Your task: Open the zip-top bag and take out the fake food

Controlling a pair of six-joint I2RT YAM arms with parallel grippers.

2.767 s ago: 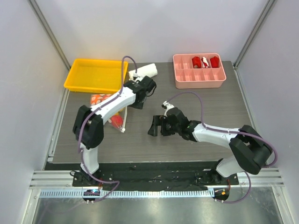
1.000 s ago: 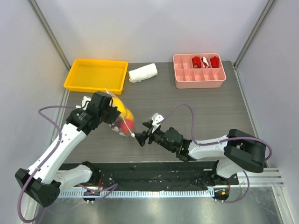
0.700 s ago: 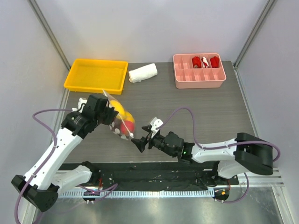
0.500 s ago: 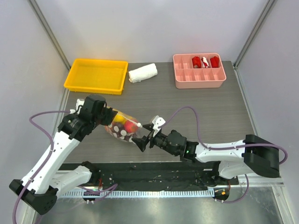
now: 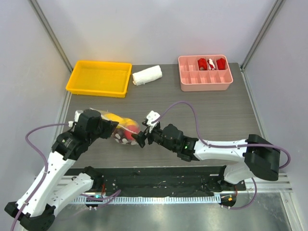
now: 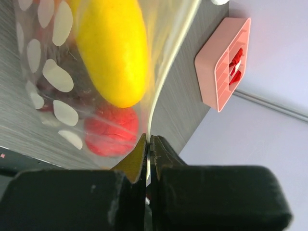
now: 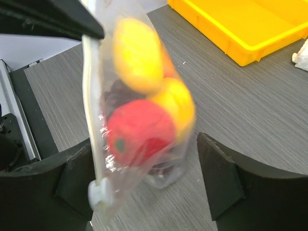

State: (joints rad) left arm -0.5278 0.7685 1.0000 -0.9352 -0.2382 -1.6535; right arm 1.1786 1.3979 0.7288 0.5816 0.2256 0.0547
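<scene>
Now the opening step is in hand: the left gripper (image 6: 149, 144) pinches the zip-top bag (image 5: 124, 131) at its sealed edge, nearward of the yellow tray (image 5: 98, 77), fake food (image 7: 139, 132) inside. The right gripper (image 7: 144, 185), jaws spread around the bag, should next grasp the white slider tab (image 7: 96, 193).

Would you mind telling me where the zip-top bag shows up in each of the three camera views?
Top external: the zip-top bag sits left of centre, between the left gripper and right gripper.
Left wrist: it fills the upper left, its edge pinched by the shut fingers.
Right wrist: it hangs centre-left, between the open fingers.
Shared landmark: the yellow fruit inside the bag.
</scene>
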